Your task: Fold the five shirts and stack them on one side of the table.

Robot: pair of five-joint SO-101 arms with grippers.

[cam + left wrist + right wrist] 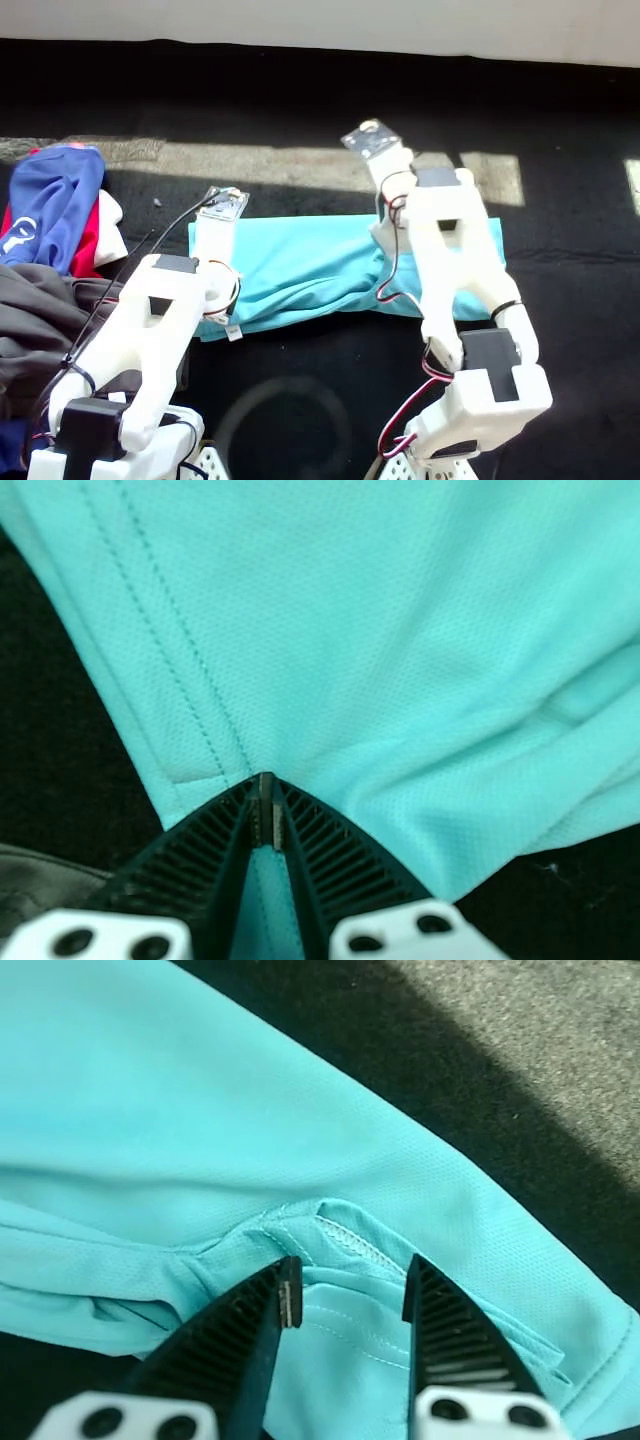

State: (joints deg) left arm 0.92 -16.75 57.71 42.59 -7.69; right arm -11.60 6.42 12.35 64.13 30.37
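The turquoise shirt (300, 265) lies folded into a long band across the middle of the high view, on the black worktop (300, 120). The left hand (265, 805) is closed tight on the shirt's stitched edge at the band's left end, with cloth pinched between its fingers. The right hand (345, 1295) is partly open over the band's right half, its fingers apart on either side of a rumpled seam. A pile of other shirts (50, 230), blue, red and dark grey, sits at the left edge; how many is hard to tell.
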